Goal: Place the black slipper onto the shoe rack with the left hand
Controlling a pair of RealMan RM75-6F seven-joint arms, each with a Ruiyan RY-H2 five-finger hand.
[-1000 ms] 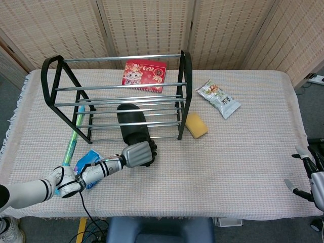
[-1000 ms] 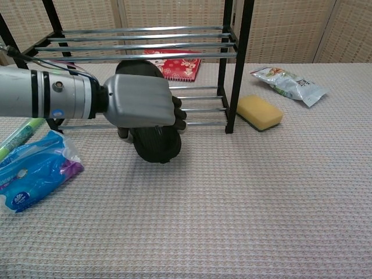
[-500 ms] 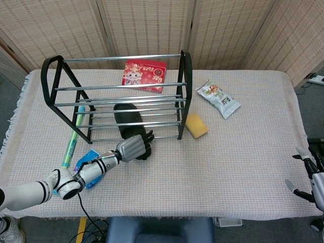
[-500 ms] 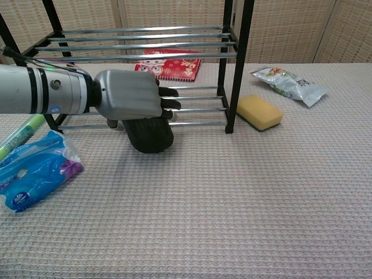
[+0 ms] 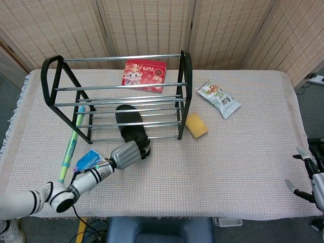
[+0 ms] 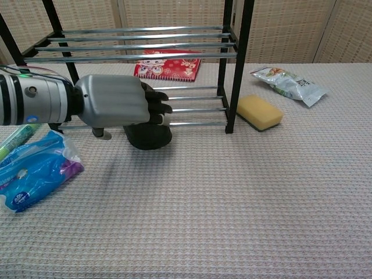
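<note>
The black slipper [image 5: 132, 132] lies heel-first on the lowest bars of the black shoe rack [image 5: 116, 87], with its toe [image 6: 149, 136] sticking out over the front bar onto the cloth. My left hand [image 5: 126, 153] is just in front-left of the toe. In the chest view the left hand [image 6: 116, 104] has its fingers [image 6: 156, 108] opened out, touching the top of the toe, and the thumb hangs free below, off the slipper. My right hand [image 5: 310, 174] sits at the table's far right edge, fingers apart and holding nothing.
A yellow sponge [image 5: 196, 125] lies right of the rack's post. A snack packet [image 5: 218, 98] is further right, a red booklet [image 5: 144, 75] behind the rack. A green stick [image 5: 71, 144] and a blue packet [image 6: 32, 168] lie beside my left forearm.
My left hand lowered the slipper onto the lower bars, let it go, and drew back left with its fingers opened out. The right hand has stayed put.
</note>
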